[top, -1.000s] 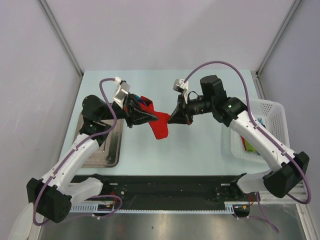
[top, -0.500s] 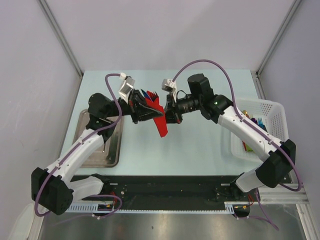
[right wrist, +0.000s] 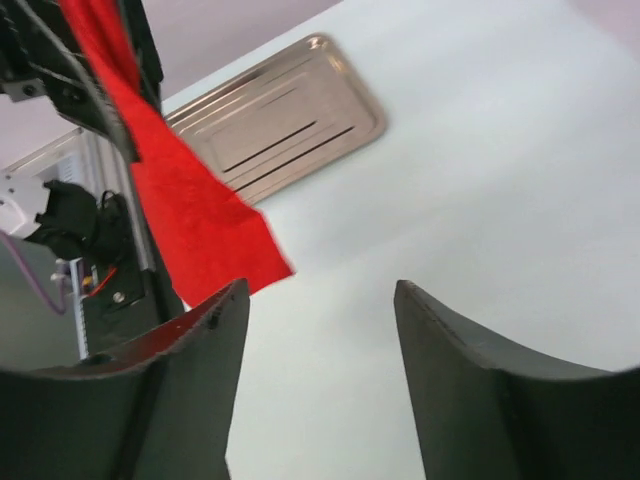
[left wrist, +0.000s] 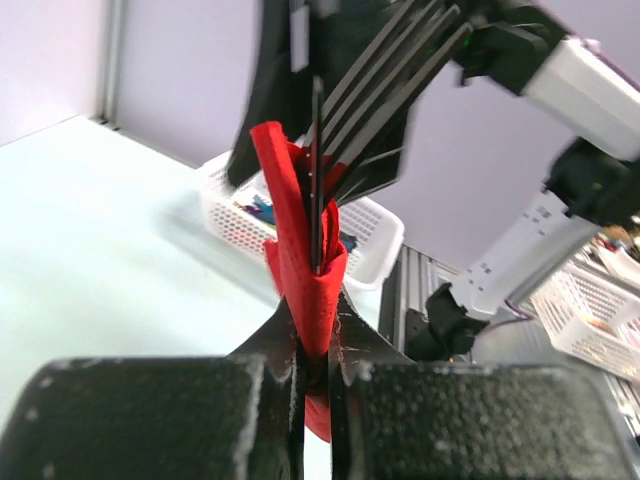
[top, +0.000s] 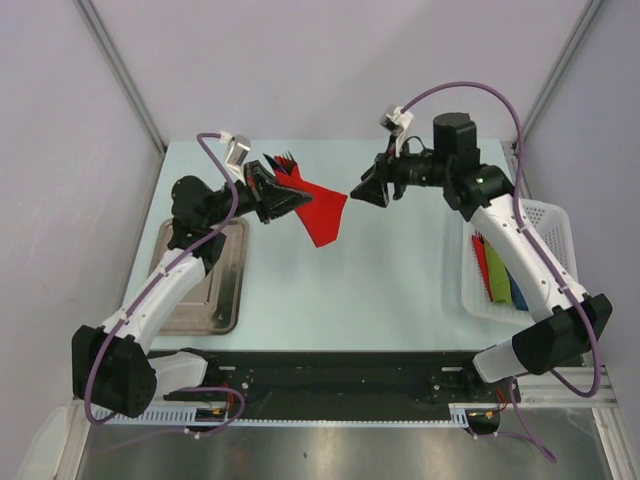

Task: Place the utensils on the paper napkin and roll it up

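My left gripper (top: 292, 203) is shut on the red paper napkin (top: 322, 215) and holds it in the air above the table's middle. The dark utensils (top: 285, 163) stick out of the napkin's fold behind the jaws. In the left wrist view the left gripper (left wrist: 315, 320) pinches the napkin (left wrist: 300, 250), and the utensils (left wrist: 380, 90), fork tines among them, point up out of it. My right gripper (top: 365, 190) is open, just right of the napkin's free corner and apart from it. In the right wrist view the right gripper (right wrist: 320, 290) holds nothing, with the napkin (right wrist: 190, 210) at the upper left.
A metal tray (top: 200, 280) lies on the table's left side, also seen as the tray (right wrist: 280, 130). A white basket (top: 520, 215) at the right edge holds red, green and blue rolls. The basket (left wrist: 370, 235) shows behind the napkin.
The right gripper opened, let go of the napkin and drew back to the right. The napkin's free flap spread out. The left gripper shifted toward the table's far side with its bundle.
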You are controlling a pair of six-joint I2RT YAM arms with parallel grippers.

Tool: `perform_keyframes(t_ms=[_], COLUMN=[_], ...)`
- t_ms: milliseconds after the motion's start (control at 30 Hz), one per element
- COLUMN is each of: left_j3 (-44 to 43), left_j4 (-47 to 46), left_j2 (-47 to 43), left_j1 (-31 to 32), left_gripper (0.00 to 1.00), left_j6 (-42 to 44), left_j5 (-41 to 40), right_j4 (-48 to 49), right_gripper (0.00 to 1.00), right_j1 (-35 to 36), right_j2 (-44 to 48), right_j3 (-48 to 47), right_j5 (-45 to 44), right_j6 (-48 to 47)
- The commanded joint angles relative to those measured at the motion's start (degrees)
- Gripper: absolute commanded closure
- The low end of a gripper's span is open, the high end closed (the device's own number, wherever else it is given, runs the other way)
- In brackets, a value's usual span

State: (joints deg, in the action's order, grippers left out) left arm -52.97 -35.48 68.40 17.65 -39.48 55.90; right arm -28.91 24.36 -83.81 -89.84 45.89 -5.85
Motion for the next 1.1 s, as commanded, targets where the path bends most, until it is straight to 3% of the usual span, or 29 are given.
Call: perform_keyframes(t_ms=[0, 100, 367, 567, 1067], left_j3=[-2.6, -3.3, -4.4, -5.0, -5.6], left_j4=[-2.7, -3.4, -6.6, -7.4, -10.6], left_j2=[0.8, 1.4, 1.3, 0.5, -1.3], left_j1=[-1.3, -1.5, -1.6, -1.5, 2.1], left_gripper=[1.00, 1.00, 1.00, 1.00, 1.00], left_j6=[-1.8, -2.2, -3.8, -4.2, -3.4], left_j5=[-1.8, -1.1, 2.1, 3.2, 7.2], right_j4=[1.5, 5.1, 10.3, 11.4, 13.5], right_gripper=[0.31, 0.23, 0.23, 0.23, 0.25], right_j1=[-0.8, 0.8, 6.4, 11.4, 14.0], right_j2=[5.8, 8.3, 6.3, 5.0, 3.0], right_j3=[-4.0, -2.3, 1.0, 2.6, 4.0], right_j5=[-3.4, -4.3, 0.9, 0.5, 0.4], right_j6=[0.9, 3.2, 5.5, 1.5, -0.6])
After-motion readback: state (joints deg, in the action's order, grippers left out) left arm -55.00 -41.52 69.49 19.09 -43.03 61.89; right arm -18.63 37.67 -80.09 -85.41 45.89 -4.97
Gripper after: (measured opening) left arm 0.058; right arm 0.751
